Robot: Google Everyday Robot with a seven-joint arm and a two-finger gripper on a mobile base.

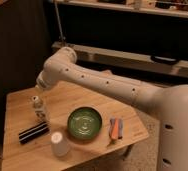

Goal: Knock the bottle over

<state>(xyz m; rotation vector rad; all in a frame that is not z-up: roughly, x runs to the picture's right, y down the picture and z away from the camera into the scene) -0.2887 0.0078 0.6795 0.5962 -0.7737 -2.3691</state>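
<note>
Seems a lab or workshop: long metal shelving [137,11] behind, speckled floor [147,150], low wooden table [22,107], white robot arm [102,85] stretched across, pincer [39,90] well above the table's left part.

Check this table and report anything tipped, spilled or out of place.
Nothing stands out. The bottle stands upright on the table's left side, with the gripper well above the table. The white cup, green bowl and dark block sit flat on the table, and nothing looks spilled.

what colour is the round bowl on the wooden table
Green round bowl, seen in the camera view. The gripper hangs well above the table.
</note>
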